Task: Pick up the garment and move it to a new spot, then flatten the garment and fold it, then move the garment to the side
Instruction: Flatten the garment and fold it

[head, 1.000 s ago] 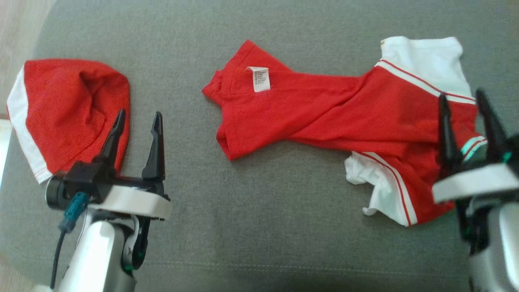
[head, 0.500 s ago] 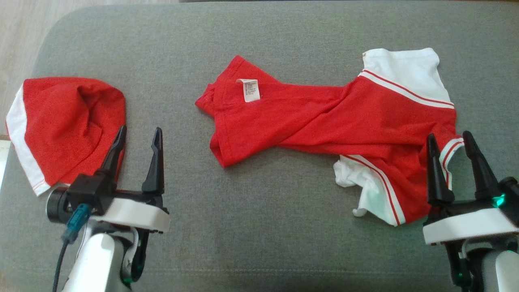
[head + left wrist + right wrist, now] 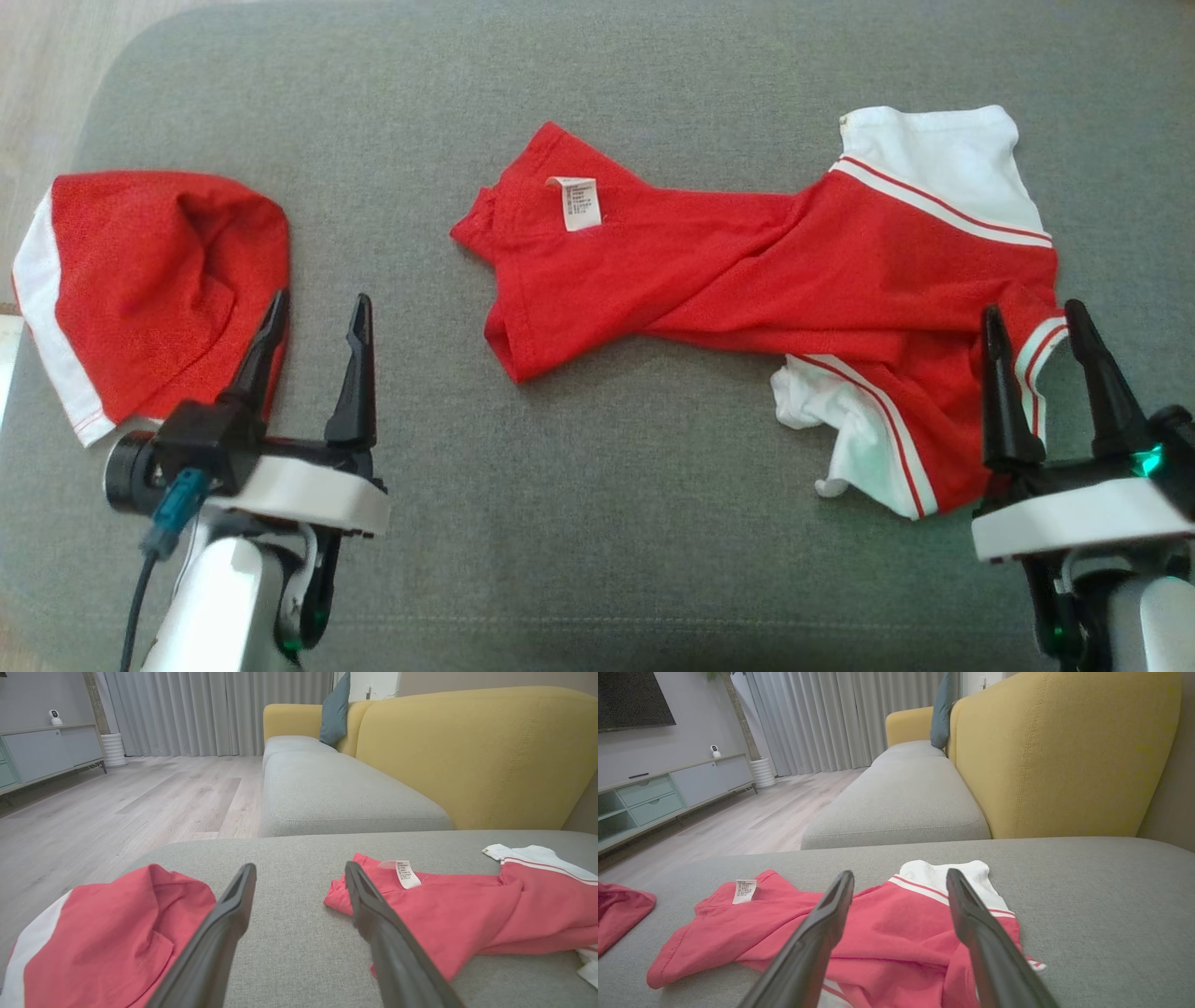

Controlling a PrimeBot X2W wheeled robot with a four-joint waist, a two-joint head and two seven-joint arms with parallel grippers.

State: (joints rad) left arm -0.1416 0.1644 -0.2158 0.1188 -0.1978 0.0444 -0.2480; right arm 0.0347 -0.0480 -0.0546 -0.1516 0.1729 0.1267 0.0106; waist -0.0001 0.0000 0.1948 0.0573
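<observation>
Well — grey cushion [image 3: 597, 523] w/ red garment [image 3: 747, 271], yellow sofa [image 3: 467, 756], wood floor [image 3: 140, 793] bg, L+R jaws wide.

Bare cushion [image 3: 401, 168] runs between garment [image 3: 747, 280] and red bundle [image 3: 159, 271] (both lie low).

The robot has both arms out in front, one at each side. The left gripper [image 3: 321, 295] is low on its left side. Its two long dark fingers [image 3: 355, 373] point forward and stand wide apart, with nothing between them. A white band goes round its wrist [image 3: 299, 490], and a blue plug [image 3: 177, 499] with a dark cable sits on the outer side. The right gripper [image 3: 1033, 306] is low on its right side. Its fingers are spread wide too and hold nothing. A small green light [image 3: 1146, 462] glows by its white wrist.
</observation>
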